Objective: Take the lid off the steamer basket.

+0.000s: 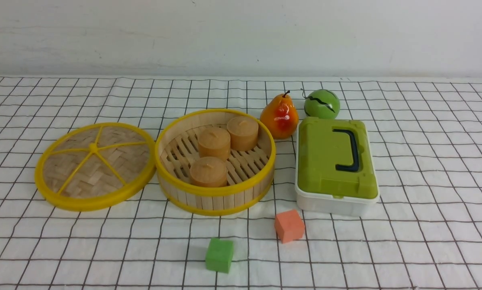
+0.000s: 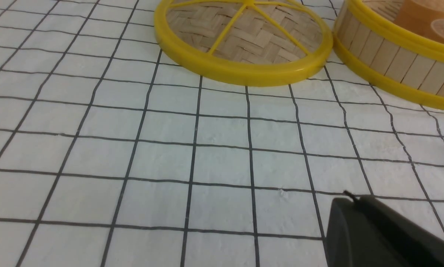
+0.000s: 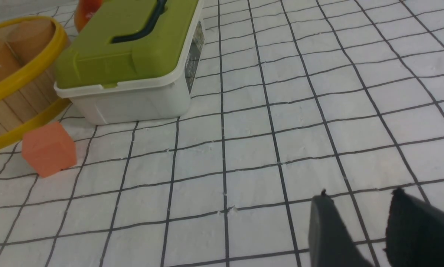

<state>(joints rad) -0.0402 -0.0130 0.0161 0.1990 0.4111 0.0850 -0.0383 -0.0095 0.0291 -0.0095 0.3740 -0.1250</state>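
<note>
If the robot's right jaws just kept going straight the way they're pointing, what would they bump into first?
Probably the checked cloth, since they seem to slant down towards it; how far off it lies is hard to judge from this view.

Beneath both pairs of jaws, the bench [image 1: 426,249] wears a white cloth [image 2: 162,155] with a dark grid, its lines slightly wavy and the fabric faintly creased. Well beyond the jaws stands a plain, pale wall [image 1: 241,40], faintly scuffed towards the left jaws' side. The light is soft.
</note>
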